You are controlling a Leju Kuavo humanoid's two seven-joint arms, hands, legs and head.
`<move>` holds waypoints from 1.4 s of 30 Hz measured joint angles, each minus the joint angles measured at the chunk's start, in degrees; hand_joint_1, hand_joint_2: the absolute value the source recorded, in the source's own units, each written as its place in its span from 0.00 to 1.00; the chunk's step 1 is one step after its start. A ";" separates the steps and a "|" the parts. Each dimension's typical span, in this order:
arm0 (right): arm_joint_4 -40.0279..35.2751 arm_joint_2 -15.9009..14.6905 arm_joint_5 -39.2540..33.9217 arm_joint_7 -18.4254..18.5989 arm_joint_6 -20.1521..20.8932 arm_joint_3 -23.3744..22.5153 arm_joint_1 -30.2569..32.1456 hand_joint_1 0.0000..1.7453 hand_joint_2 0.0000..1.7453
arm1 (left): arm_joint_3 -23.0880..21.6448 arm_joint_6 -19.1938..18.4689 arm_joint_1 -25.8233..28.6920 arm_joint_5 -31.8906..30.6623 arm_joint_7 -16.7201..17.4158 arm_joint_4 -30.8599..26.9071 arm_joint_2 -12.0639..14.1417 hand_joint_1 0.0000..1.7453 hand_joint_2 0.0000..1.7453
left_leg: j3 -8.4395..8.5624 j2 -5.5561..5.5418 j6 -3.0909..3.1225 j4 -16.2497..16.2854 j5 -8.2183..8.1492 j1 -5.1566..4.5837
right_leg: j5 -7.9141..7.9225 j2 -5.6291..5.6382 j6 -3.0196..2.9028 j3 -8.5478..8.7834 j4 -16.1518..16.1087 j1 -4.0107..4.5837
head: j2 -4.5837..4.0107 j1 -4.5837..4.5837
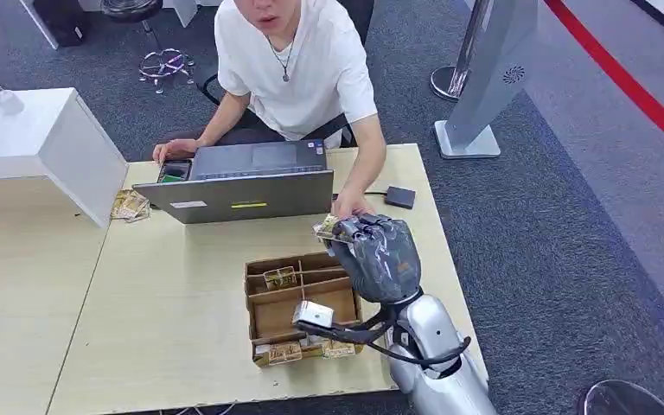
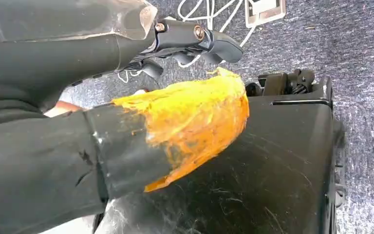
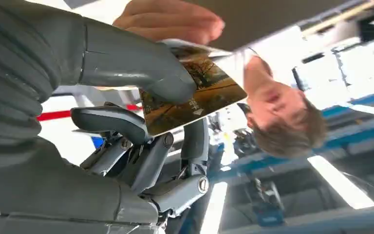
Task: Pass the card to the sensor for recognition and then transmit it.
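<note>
The right hand is raised at centre frame above the table, back of the hand toward the head camera, silver forearm rising from the lower right; it pinches the card between thumb and fingers, the card jutting from its upper-left edge, where a person's hand touches it. Just below, the cardboard box holds more cards in its compartments; the left hand's pose I cannot tell.
</note>
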 joint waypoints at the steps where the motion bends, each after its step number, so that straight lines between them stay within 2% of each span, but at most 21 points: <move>1: 1.15 0.02 0.26 0.89 0.00 0.00 -0.33 0.99 1.00 | -0.04 0.00 0.00 0.00 0.04 0.00 -0.04 0.00 0.00 | 0.00 0.00 0.00 0.00 0.00 0.00 | 0.00 0.00 0.00 0.00 0.00 0.00 | 0.00 0.00; 2: 1.92 0.02 0.30 1.46 0.00 0.00 -0.54 0.24 1.00 | -0.07 0.02 0.00 0.00 0.04 0.00 -0.09 0.00 0.00 | -0.01 0.00 0.00 0.00 0.00 0.00 | 0.00 -0.01 0.00 0.00 0.00 0.00 | 0.00 0.02; 3: 2.87 0.02 0.30 2.43 0.02 0.02 -0.88 0.00 1.00 | -0.09 0.02 0.01 0.06 0.04 0.00 -0.11 0.00 0.00 | -0.01 0.00 0.00 0.00 0.00 0.00 | 0.00 -0.01 0.00 0.01 0.00 0.00 | 0.00 0.02; 8: 7.08 0.02 -0.85 5.91 0.04 0.72 -2.28 0.00 1.00 | -0.20 -0.09 0.01 0.07 1.40 0.00 -0.42 0.00 0.00 | 0.00 0.00 0.00 0.00 0.00 0.00 | 0.00 0.00 0.00 0.00 0.00 0.00 | 0.00 0.02; 9: 7.52 0.02 -1.05 6.51 0.04 0.90 -2.42 0.00 0.00 | -0.24 -0.09 0.01 0.07 1.42 0.00 -0.46 0.00 0.00 | -0.01 0.00 0.00 0.00 0.00 0.00 | 0.00 0.00 0.00 0.00 0.00 0.00 | 0.00 0.02; 16: 8.41 -0.13 -3.34 7.47 -0.02 2.06 -2.62 0.00 0.00 | -0.55 -0.09 -0.01 0.04 1.57 0.00 -0.48 0.00 0.00 | -0.01 0.00 0.00 0.00 0.00 0.00 | -0.01 0.00 0.00 -0.01 0.00 0.00 | 0.00 0.00; 20: 8.21 -0.26 -7.57 6.35 -0.02 2.23 -2.41 0.00 0.00 | -0.59 -0.09 -0.02 0.07 1.84 0.00 -0.50 0.00 0.00 | 0.00 0.00 0.00 0.00 0.00 0.00 | 0.00 0.00 0.00 -0.01 0.00 0.00 | 0.00 0.00; 25: 6.69 -0.33 -15.23 3.13 0.28 2.23 -1.47 0.00 0.00 | -0.59 -0.04 -0.02 0.11 2.21 0.00 -0.55 0.00 0.00 | 0.00 0.00 0.00 0.00 0.00 0.00 | 0.00 0.00 0.00 -0.01 0.00 0.00 | 0.00 0.02; 28: 4.92 -0.35 -20.97 0.63 1.88 2.23 -0.48 0.00 0.00 | -0.59 0.04 -0.02 0.26 2.25 0.00 -0.54 0.00 0.00 | 0.00 0.00 0.00 0.00 0.00 0.00 | 0.00 0.00 0.00 -0.01 0.00 0.00 | 0.00 0.02; 34: 0.45 -0.37 -27.89 -3.02 4.64 1.90 2.16 0.00 0.00 | -0.61 0.22 -0.02 0.33 2.25 0.00 -0.52 0.00 0.00 | -0.01 0.00 0.00 0.00 -0.01 0.00 | -0.01 0.00 0.00 -0.02 0.00 0.00 | 0.00 0.02; 42: -4.61 -0.46 -33.81 -5.60 6.60 -0.67 5.56 0.00 0.00 | -0.61 0.52 -0.02 0.44 2.25 0.00 -0.52 0.00 0.00 | -0.01 0.00 0.00 0.00 0.00 0.00 | 0.00 0.00 0.00 -0.02 0.00 0.00 | 0.00 0.00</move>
